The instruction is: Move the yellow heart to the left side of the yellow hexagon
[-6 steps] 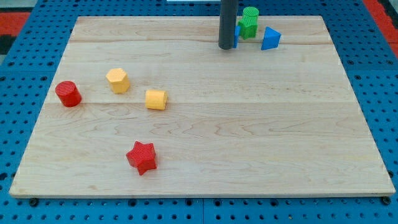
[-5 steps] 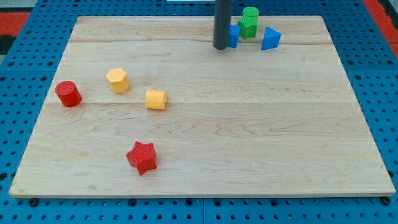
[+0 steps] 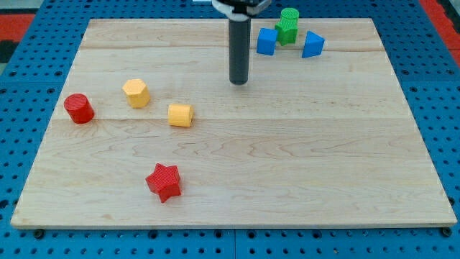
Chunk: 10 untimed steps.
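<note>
Two yellow blocks lie on the left half of the wooden board [image 3: 287, 165]. The one further left looks like the yellow hexagon [image 3: 136, 93]. The other, just below and to its right, looks like the yellow heart [image 3: 180, 114]; a small gap parts them. My tip [image 3: 238, 82] rests on the board in the upper middle, well to the right of and above the heart, touching no block.
A red cylinder [image 3: 79, 108] sits near the left edge, left of the hexagon. A red star [image 3: 164, 181] lies towards the bottom. A blue cube [image 3: 267, 41], a green block [image 3: 288, 25] and a blue triangle [image 3: 312, 44] cluster at the top.
My tip has slid left and down, away from the blue cube at the top towards the board's middle. No block has moved.
</note>
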### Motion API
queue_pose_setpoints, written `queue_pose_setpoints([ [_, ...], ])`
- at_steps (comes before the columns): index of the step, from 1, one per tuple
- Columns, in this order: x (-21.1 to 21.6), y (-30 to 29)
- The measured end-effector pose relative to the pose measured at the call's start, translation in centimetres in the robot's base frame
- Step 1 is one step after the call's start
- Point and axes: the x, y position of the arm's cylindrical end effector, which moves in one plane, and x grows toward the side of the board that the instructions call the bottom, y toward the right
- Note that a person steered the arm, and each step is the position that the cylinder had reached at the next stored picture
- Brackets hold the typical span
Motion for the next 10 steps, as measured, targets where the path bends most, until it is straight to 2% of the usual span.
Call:
queue_pose_setpoints([
  [1,2.5,-1.8],
  [4,2.7,-2.4],
  [5,7.1,-4.0],
  [7,5.8,-18.0],
  [9,3.9,-18.6],
  [10,0.4,-21.8],
])
